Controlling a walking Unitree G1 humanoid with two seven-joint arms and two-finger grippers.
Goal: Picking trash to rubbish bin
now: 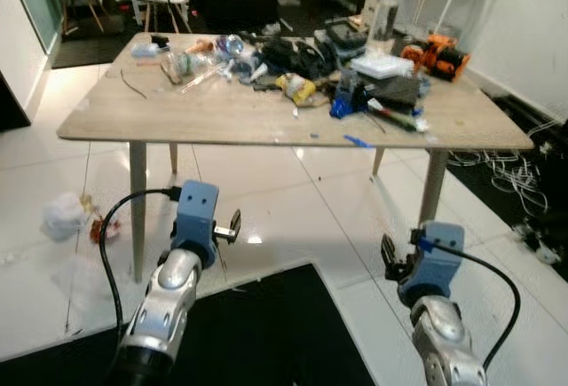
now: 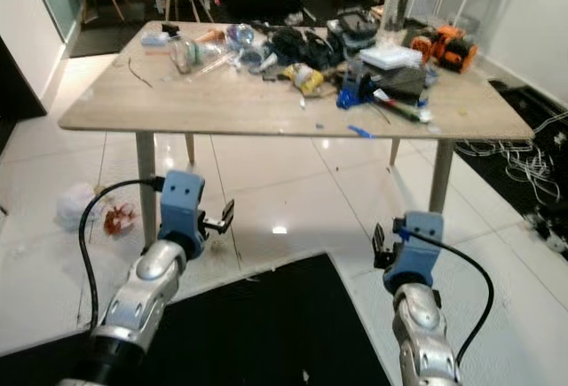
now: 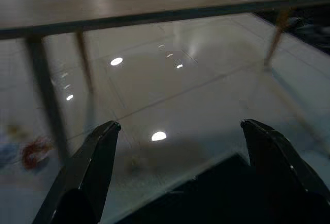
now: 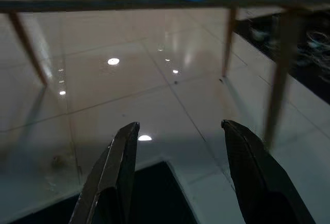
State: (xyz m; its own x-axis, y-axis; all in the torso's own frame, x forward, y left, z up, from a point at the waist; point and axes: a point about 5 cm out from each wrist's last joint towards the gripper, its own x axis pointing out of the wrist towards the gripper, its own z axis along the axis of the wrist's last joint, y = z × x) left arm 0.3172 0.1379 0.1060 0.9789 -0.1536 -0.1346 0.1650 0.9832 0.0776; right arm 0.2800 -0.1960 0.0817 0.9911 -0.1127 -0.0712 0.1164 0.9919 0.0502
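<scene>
Crumpled white paper trash [image 1: 64, 216] with red scrap [image 1: 96, 227] was seen on floor beside worktop's [image 1: 222, 115] near-left leg, outboard of it. Left gripper [image 1: 232, 224] judged nearer, fingers spread, nothing held. Right gripper [image 1: 388, 256] likewise spread, near opposite leg.

The wooden desk [image 1: 222, 111] carries clutter along its far edge: plastic bottle [image 1: 385, 13], yellow wrapper [image 1: 297, 89], orange tool [image 1: 437, 55]. Crumpled trash [image 1: 67, 216] lies on the floor [image 1: 293, 200] by its left leg.
</scene>
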